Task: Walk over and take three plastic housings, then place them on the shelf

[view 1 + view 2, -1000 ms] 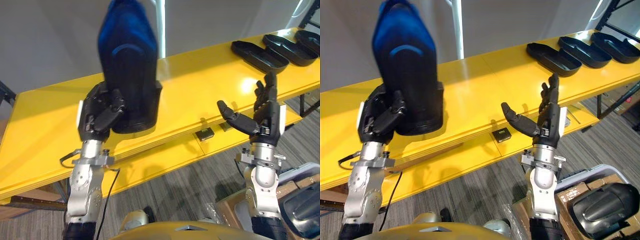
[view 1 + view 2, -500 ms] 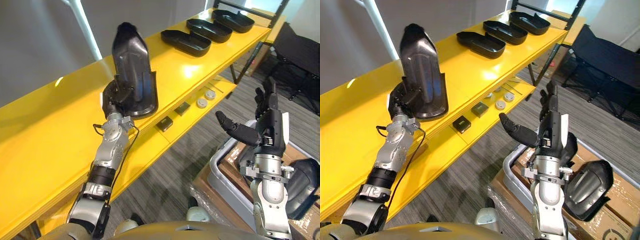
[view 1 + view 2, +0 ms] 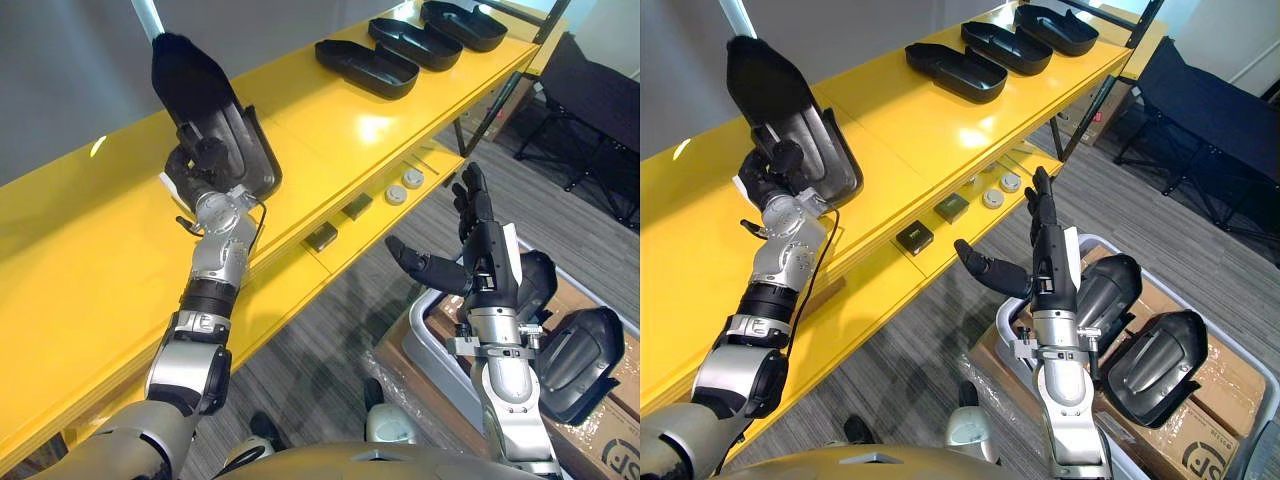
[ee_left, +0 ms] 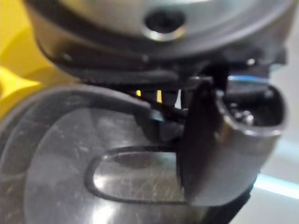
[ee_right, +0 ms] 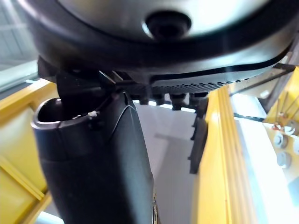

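Left eye: yellow shelf point(image 3: 330, 130) against a grey wall point(image 3: 80, 60), grey carpet point(image 3: 330, 340) below. Left hand point(image 3: 200, 170) is curled round the lower end of a black housing point(image 3: 200, 95), which is tilted up over the shelf top near the front edge; can't tell if it touches. Three housings point(image 3: 415, 42) lie hollow side up in a row at the shelf's far end, well apart from the held one. Right hand point(image 3: 490, 260) is wide open and empty, above the edge of a grey bin point(image 3: 425, 325) on the floor. Right eye: shows more of the bin, with two more bin housings point(image 3: 1155, 365) on a cardboard box point(image 3: 1220, 400). Also small boxes point(image 3: 914, 237) and discs point(image 3: 992, 198) on the lower ledge, black chair point(image 3: 1200, 110) to the right. Left wrist: thumb point(image 4: 219, 154) hooked over the housing's rim, glossy inner face with an oval recess. Right wrist: thumb point(image 5: 93, 163) straight, nothing held, yellow shelf edge alongside.
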Robot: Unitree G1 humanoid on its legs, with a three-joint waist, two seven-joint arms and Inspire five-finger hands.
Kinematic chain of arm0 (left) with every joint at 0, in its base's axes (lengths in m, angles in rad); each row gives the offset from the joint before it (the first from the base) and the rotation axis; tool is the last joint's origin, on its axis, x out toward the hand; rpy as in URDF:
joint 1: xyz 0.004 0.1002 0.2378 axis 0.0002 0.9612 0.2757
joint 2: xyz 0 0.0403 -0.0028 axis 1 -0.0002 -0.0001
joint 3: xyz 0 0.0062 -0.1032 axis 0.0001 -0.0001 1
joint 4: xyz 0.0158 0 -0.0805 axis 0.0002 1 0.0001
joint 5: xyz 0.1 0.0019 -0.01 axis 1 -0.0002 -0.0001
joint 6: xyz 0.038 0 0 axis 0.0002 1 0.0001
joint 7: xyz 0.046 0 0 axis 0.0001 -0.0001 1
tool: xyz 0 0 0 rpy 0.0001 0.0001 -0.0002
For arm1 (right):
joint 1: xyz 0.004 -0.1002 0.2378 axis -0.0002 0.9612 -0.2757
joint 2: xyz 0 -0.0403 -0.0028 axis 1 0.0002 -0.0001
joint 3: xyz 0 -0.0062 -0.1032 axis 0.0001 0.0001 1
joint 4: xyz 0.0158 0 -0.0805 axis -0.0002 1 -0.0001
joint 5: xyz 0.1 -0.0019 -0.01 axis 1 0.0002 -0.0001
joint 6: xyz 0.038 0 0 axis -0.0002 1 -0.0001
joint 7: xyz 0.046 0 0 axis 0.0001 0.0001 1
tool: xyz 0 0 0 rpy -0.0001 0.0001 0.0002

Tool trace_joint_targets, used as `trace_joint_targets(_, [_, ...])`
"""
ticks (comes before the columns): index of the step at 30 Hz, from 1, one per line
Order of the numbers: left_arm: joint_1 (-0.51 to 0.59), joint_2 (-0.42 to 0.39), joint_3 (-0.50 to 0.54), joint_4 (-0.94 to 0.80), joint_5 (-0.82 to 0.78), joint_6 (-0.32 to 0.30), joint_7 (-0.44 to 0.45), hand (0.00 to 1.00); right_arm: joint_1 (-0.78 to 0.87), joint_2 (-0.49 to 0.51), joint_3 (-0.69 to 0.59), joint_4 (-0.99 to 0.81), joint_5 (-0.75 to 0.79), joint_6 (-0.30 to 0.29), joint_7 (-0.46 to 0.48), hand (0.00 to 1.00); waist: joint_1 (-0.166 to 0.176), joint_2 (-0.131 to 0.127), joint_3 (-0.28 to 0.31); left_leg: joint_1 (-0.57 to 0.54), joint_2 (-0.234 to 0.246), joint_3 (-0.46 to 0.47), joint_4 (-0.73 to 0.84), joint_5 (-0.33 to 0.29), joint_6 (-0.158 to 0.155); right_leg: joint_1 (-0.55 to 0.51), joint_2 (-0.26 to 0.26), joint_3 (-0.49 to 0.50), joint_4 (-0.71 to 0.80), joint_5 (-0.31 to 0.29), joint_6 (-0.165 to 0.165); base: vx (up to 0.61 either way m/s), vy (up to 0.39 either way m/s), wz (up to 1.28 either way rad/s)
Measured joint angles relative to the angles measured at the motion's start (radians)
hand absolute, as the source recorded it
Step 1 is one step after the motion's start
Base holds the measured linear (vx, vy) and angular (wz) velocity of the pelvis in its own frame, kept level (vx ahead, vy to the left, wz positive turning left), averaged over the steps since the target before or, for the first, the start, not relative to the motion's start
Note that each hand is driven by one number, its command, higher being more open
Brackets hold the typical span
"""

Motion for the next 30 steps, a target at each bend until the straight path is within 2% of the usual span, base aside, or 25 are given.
trace_joint_targets(5, [-0.012, 0.006, -0.022, 0.009, 0.001, 0.035, -0.041, 0.00, -0.001, 0.001, 0.014, 0.000, -0.002, 0.027, -0.026, 1.00, 0.014, 0.003, 0.019, 0.031, -0.009, -0.003, -0.061, 0.040, -0.001, 0.015, 0.005, -0.008, -0.008, 0.000, 0.000, -0.03, -0.011, 0.03])
trace_joint_targets(6, [-0.013, 0.005, -0.024, 0.009, 0.002, 0.039, -0.061, 1.00, -0.001, 0.000, 0.021, 0.000, -0.002, 0.033, -0.034, 1.00, 0.016, 0.005, 0.023, 0.039, -0.013, -0.005, -0.079, 0.051, -0.001, 0.017, 0.005, -0.011, -0.009, -0.001, 0.000, -0.04, 0.000, 0.07])
trace_joint_targets(10, [-0.012, 0.005, -0.047, 0.009, -0.003, 0.043, -0.117, 1.00, -0.006, 0.000, 0.043, 0.000, -0.004, 0.054, -0.041, 1.00, 0.022, 0.009, 0.027, 0.065, -0.029, -0.011, -0.154, 0.094, 0.003, 0.018, 0.005, -0.021, -0.009, -0.001, 0.001, -0.03, 0.014, 0.06])
trace_joint_targets(12, [-0.010, 0.003, -0.065, 0.009, -0.007, 0.043, -0.121, 1.00, -0.008, 0.000, 0.047, 0.000, -0.023, 0.058, -0.044, 1.00, 0.027, 0.006, 0.029, 0.070, -0.031, -0.011, -0.154, 0.094, 0.003, 0.022, 0.003, -0.021, -0.009, -0.001, 0.001, -0.01, 0.011, 0.02])
trace_joint_targets(16, [-0.010, 0.004, -0.091, 0.022, -0.012, 0.036, -0.115, 1.00, -0.015, -0.002, 0.059, 0.008, -0.036, 0.062, -0.052, 1.00, 0.038, 0.002, 0.031, 0.073, -0.031, -0.012, -0.155, 0.097, 0.004, 0.025, 0.001, -0.019, -0.010, -0.001, 0.001, 0.00, 0.000, 0.00])
trace_joint_targets(23, [-0.039, 0.008, -0.105, 0.095, -0.001, -0.007, -0.031, 1.00, -0.047, -0.004, 0.081, 0.056, -0.036, 0.067, -0.085, 1.00, 0.038, -0.009, 0.037, 0.080, -0.029, -0.008, -0.158, 0.101, 0.004, 0.027, 0.003, -0.011, -0.011, -0.001, 0.002, 0.00, 0.000, -0.03])
trace_joint_targets(30, [-0.063, 0.032, -0.095, 0.144, 0.003, -0.008, -0.065, 1.00, -0.047, -0.013, 0.099, 0.056, -0.036, 0.070, -0.086, 1.00, 0.042, -0.022, 0.039, 0.079, -0.024, -0.010, -0.159, 0.107, 0.003, 0.026, 0.002, -0.009, -0.010, 0.000, 0.006, 0.00, 0.000, 0.00])
